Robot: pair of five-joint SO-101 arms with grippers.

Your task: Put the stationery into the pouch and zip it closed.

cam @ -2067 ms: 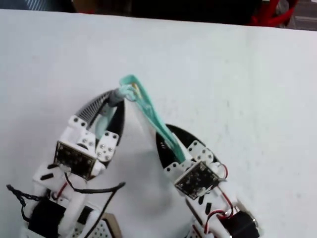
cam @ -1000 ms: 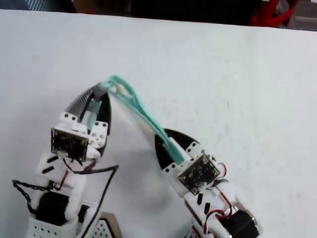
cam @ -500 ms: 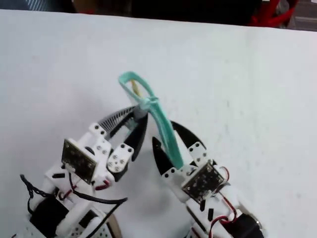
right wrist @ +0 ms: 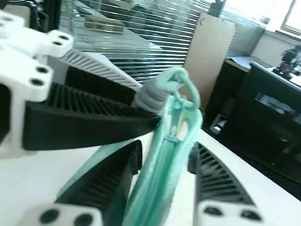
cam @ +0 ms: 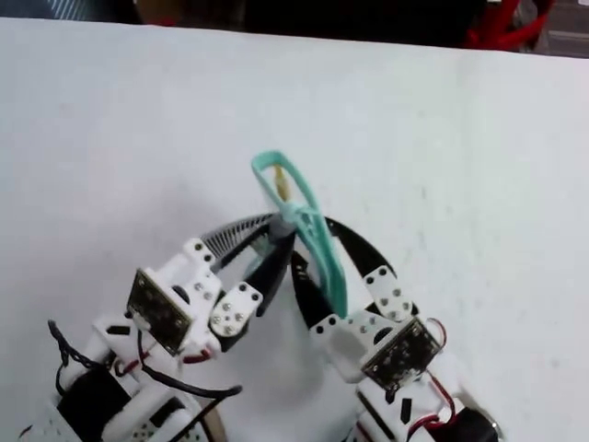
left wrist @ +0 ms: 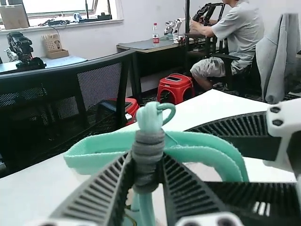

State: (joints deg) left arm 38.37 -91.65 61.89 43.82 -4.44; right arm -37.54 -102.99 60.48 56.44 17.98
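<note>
A teal pouch (cam: 306, 199) stands on edge above the white table, held by my left gripper. Its far end gapes in a loop, and a yellowish piece of stationery (cam: 281, 188) shows inside. My left gripper (cam: 281, 230) is shut on the grey zipper pull (left wrist: 148, 150), which sits partway along the pouch's top edge (left wrist: 197, 147). My right gripper (cam: 325, 256) is open around the near end of the pouch (right wrist: 162, 179), one finger on each side. The right wrist view has the left gripper's black finger (right wrist: 89, 120) and the zipper pull (right wrist: 151, 98) just ahead of my right gripper (right wrist: 164, 153).
The white table (cam: 460, 166) stretches open to the far side and to the right. Its far edge (cam: 368, 41) borders a dark floor. A black cable (cam: 64, 345) loops by the left arm's base, and a tan object (cam: 210, 422) lies at the near edge.
My left gripper has dragged the zipper pull along the pouch toward the right gripper. The pouch has swung right, its far end has opened into a loop, and the right arm has drawn back slightly.
</note>
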